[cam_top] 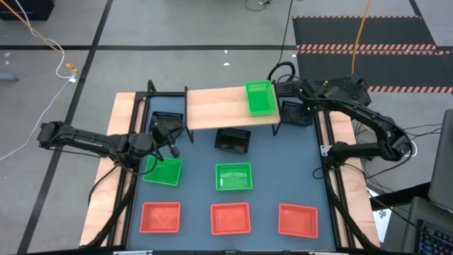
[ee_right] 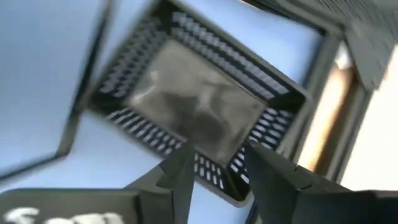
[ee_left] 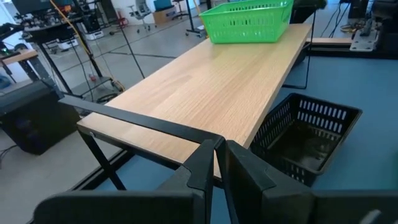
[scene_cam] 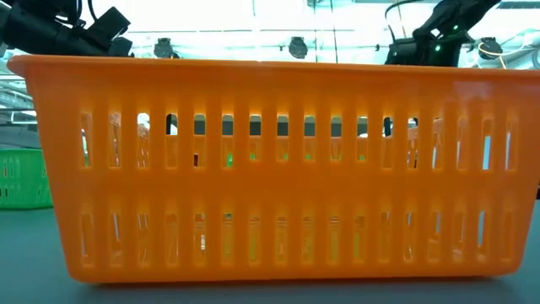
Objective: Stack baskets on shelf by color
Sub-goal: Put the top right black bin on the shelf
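The light wooden shelf (cam_top: 219,108) stands at the table's far side, and one green basket (cam_top: 260,97) rests by its base on the shelf's right end (ee_left: 249,22). A black basket (cam_top: 233,139) sits on the table in front of the shelf (ee_left: 305,134). Two more black baskets stand at the shelf's left end (cam_top: 163,124) and right end (cam_top: 296,113). Two green baskets (cam_top: 163,171) (cam_top: 233,176) and three red ones (cam_top: 231,218) fill the near rows. My left gripper (cam_top: 172,149) (ee_left: 219,144) is shut, empty, near the shelf's left end. My right gripper (cam_top: 303,105) (ee_right: 217,155) hovers open above the right black basket (ee_right: 193,115).
The middle red basket (scene_cam: 270,169) fills the low view, and a green basket (scene_cam: 17,177) shows to its left. Black metal frame bars (cam_top: 141,120) and wooden side boards (cam_top: 354,163) border the blue table top. Bare blue surface lies between the basket rows.
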